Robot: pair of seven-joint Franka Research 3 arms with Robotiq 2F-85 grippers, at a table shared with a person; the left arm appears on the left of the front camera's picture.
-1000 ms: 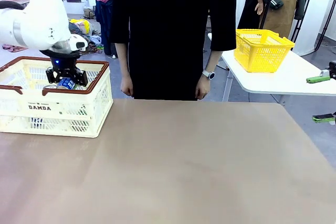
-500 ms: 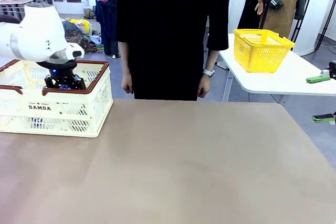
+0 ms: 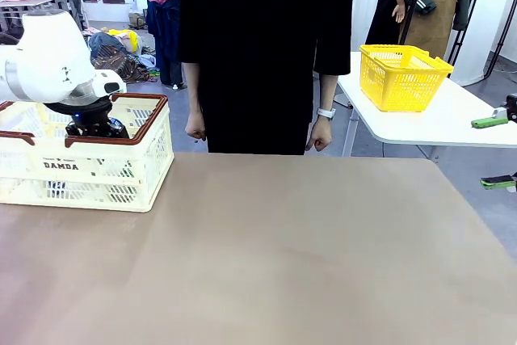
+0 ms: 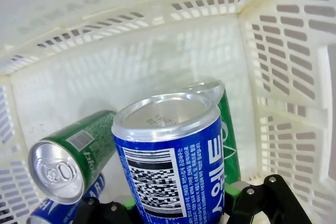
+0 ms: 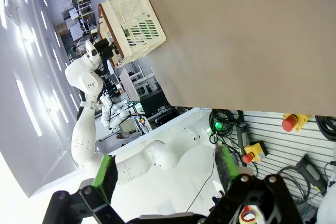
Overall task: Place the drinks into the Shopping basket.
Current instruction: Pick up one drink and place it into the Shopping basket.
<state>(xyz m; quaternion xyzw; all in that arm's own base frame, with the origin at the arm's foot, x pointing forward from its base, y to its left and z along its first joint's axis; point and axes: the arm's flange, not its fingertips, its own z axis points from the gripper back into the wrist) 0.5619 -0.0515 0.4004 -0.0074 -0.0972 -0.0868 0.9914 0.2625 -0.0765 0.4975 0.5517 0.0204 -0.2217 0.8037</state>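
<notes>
The cream-white Shopping basket (image 3: 121,169) with its brown rim stands at the table's left. My left gripper (image 3: 95,128) reaches down inside it. In the left wrist view, my left gripper (image 4: 177,204) is shut on a blue can (image 4: 173,156) with white lettering, held upright above the basket floor (image 4: 105,77). Below it lie a green can (image 4: 73,156) on its side, a second green can (image 4: 229,129) behind the blue one, and another blue can (image 4: 55,212) at the lower left. My right gripper (image 5: 165,171) is open, off the table, with nothing between its green pads.
A person in black stands at the far edge, hands (image 3: 195,126) hanging by the sides. A bright yellow mesh basket (image 3: 401,77) sits on a white side table (image 3: 452,123) at the right. The brown tabletop (image 3: 307,248) stretches from the basket to the right edge.
My left gripper has sunk lower into the basket with the blue can, which the rim now hides in the front view. The person's hands have shifted slightly.
</notes>
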